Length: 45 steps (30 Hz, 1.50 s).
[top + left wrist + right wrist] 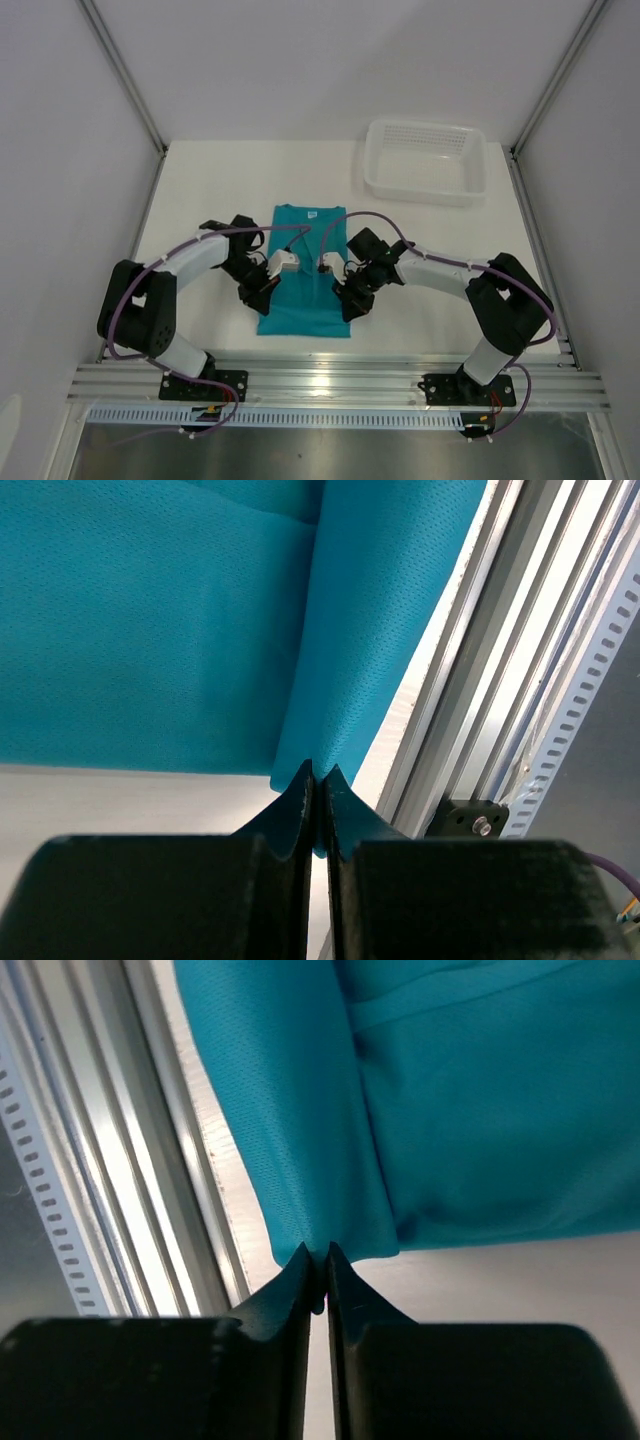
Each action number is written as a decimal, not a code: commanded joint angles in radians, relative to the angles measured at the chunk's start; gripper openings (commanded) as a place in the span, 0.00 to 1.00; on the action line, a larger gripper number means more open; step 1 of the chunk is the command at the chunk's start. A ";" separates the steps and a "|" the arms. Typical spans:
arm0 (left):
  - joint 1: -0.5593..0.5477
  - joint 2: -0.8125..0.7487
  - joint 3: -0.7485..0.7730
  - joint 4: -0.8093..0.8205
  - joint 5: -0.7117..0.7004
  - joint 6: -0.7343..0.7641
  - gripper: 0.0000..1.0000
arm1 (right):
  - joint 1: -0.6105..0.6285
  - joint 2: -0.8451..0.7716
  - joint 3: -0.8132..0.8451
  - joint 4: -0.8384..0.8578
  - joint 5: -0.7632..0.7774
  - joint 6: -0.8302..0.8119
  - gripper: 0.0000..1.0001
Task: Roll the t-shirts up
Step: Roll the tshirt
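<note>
The teal t-shirt [305, 270] lies flat on the white table, folded into a narrow strip, neck label at the far end. My left gripper [258, 299] is shut on the shirt's near left hem corner; the left wrist view shows teal fabric [200, 630] pinched between the black fingertips [300, 790]. My right gripper [352, 303] is shut on the near right hem corner; the right wrist view shows the fabric [450, 1110] caught between its fingertips [335, 1265]. Both corners look lifted a little off the table.
A white perforated basket [427, 160] stands at the far right of the table. An aluminium rail [340, 385] runs along the near edge, close behind both grippers. White walls close in the left and right sides.
</note>
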State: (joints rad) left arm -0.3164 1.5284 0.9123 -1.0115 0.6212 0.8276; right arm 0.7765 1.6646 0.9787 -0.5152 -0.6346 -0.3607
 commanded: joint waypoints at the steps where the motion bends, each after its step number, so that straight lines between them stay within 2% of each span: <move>1: 0.007 0.038 0.037 0.014 0.037 -0.015 0.05 | -0.017 0.003 0.025 0.029 0.061 0.037 0.13; 2: 0.007 0.047 0.034 0.019 0.032 -0.016 0.04 | -0.017 0.003 0.025 0.049 0.073 0.060 0.18; 3: 0.007 0.061 0.028 0.022 0.026 -0.024 0.04 | -0.019 0.001 0.026 0.056 0.087 0.072 0.26; 5: 0.008 0.075 0.028 0.031 0.006 -0.031 0.02 | -0.022 -0.005 0.028 0.078 0.142 0.094 0.33; 11: 0.008 0.088 0.026 0.057 -0.015 -0.059 0.02 | -0.036 -0.109 0.018 0.106 0.289 0.169 0.40; 17: 0.010 0.098 0.026 0.070 -0.031 -0.084 0.05 | 0.018 -0.356 -0.076 0.219 0.478 0.296 0.45; 19: 0.010 0.099 0.030 0.071 -0.029 -0.093 0.10 | 0.072 -0.419 -0.129 0.277 0.519 0.331 0.42; 21: 0.010 0.096 0.025 0.074 -0.028 -0.099 0.13 | 0.171 -0.443 -0.221 0.426 0.535 0.399 0.36; 22: 0.010 0.095 0.026 0.080 -0.028 -0.102 0.13 | 0.200 -0.451 -0.253 0.567 0.524 0.419 0.31; 25: 0.010 0.098 0.028 0.086 -0.025 -0.114 0.17 | 0.282 -0.402 -0.343 0.807 0.481 0.492 0.21; 28: 0.010 0.102 0.027 0.088 -0.024 -0.119 0.18 | 0.303 -0.338 -0.356 0.908 0.492 0.526 0.14; 32: 0.010 0.104 0.017 0.099 -0.035 -0.128 0.19 | 0.294 -0.205 -0.339 0.960 0.483 0.543 0.11; 37: 0.010 0.088 0.017 0.105 -0.046 -0.134 0.25 | 0.261 -0.141 -0.344 0.991 0.458 0.586 0.09; 45: 0.019 0.035 0.023 0.172 -0.061 -0.166 0.36 | 0.224 -0.042 -0.333 0.978 0.503 0.663 0.08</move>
State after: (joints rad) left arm -0.3099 1.6215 0.9199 -0.8818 0.5526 0.6861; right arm 1.0031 1.5883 0.6231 0.4068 -0.1600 0.2623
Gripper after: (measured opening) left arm 0.345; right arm 0.086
